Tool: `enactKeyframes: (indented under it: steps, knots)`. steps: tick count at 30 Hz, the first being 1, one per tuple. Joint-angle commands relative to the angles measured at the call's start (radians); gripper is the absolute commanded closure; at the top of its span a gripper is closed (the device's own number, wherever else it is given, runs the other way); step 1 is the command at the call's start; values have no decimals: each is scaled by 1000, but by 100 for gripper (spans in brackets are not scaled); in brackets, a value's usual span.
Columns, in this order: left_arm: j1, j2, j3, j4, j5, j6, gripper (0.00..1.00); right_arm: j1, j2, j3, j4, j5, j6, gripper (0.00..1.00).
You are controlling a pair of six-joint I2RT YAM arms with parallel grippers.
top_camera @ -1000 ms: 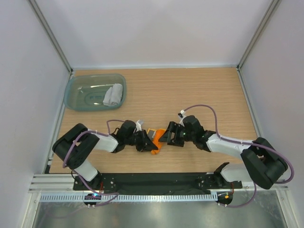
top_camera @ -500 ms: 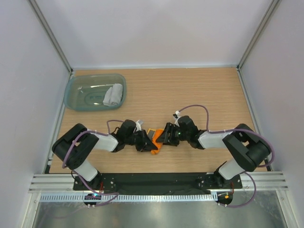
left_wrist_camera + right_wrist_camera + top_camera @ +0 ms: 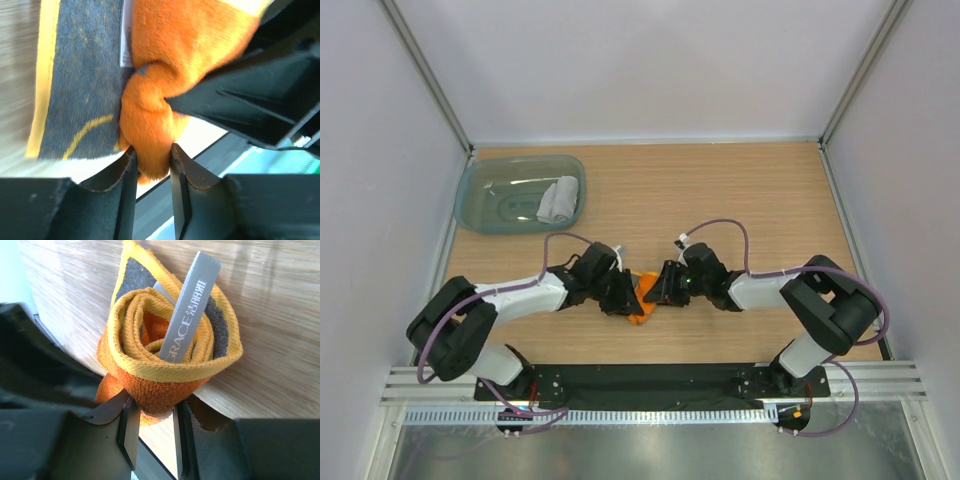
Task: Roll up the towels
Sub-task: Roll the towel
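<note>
The orange towel [image 3: 642, 298] lies rolled on the wooden table near the front edge, between both grippers. My left gripper [image 3: 627, 297] is shut on its left end; the left wrist view shows the orange cloth [image 3: 150, 125] pinched between the pads. My right gripper [image 3: 660, 289] is shut on the right end; the right wrist view shows the roll [image 3: 165, 355] end-on, with yellow hem, grey face and a grey label. The light grey towel [image 3: 558, 200] lies rolled inside the teal tub [image 3: 490, 205] at the back left.
The metal rail [image 3: 640, 385] with both arm bases runs along the near edge of the table. White walls with metal posts close in the left, back and right sides.
My right gripper has moved left and closed onto the right end of the orange roll. My left arm has shifted a little, still holding the left end. The grey towel has not moved.
</note>
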Motion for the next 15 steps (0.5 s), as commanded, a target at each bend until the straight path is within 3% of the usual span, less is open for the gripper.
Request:
enactKeyframes:
  steps: [1,15]
  knots:
    - [-43,-67,76,-224,-153,125,68,19,29,27,-155,87,-26,73]
    - [-389,-9,332,-538,-749,199,58,88,104,123,-259,116,8,74]
